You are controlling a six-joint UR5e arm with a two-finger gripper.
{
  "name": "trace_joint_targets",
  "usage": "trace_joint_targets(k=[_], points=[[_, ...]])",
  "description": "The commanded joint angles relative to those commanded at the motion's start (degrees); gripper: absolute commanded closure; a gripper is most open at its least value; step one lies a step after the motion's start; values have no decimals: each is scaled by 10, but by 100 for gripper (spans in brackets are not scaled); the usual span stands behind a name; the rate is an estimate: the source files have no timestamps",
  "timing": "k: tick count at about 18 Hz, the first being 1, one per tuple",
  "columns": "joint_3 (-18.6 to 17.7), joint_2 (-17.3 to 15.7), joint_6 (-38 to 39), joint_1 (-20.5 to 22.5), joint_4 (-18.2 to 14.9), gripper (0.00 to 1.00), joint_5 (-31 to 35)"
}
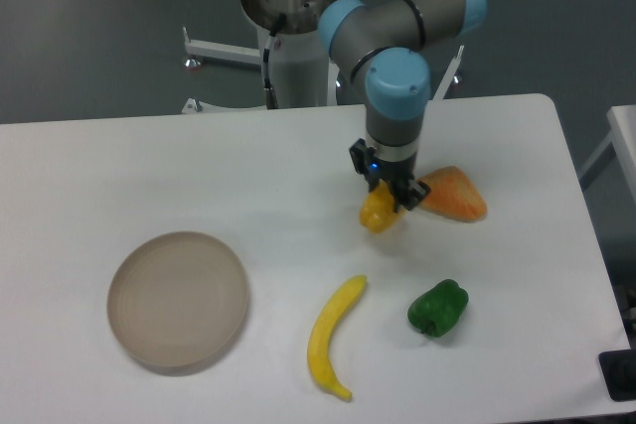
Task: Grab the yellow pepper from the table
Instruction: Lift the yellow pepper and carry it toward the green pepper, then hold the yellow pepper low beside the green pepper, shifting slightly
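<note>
We see the yellow pepper [379, 213] a bit right of the middle of the table [149, 166], closer to the far edge than to the near edge. It is small, lumpy and yellow-orange. The gripper [394, 196] comes straight down onto it, and its dark fingers [405, 197] sit close around the top of the pepper, pinching it. The pepper hangs above the white top. Just beside the pepper, toward the right edge, lies an orange cone-shaped vegetable [454, 196], and it sits well below the gripper. The arm [397, 47] is grey with light blue joints, and it reaches in from past the far edge. Nearer the near edge we see a long curved banana [332, 337], well apart from the pepper. To the right of the banana sits a green pepper [437, 308], near the right side of the table. Over by the near left corner there is a round tan plate [179, 300] with nothing on it.
</note>
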State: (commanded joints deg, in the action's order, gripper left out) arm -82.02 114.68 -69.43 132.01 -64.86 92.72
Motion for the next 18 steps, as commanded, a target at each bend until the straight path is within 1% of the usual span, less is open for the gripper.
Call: trace_joint_targets(k=[2, 5, 7, 12, 18], points=[[40, 24, 0, -1, 0, 56, 0], [91, 55, 0, -2, -1, 56, 0], [116, 69, -1, -2, -1, 56, 0], [150, 96, -1, -3, -1, 56, 14], [167, 105, -1, -3, -2, 56, 18]])
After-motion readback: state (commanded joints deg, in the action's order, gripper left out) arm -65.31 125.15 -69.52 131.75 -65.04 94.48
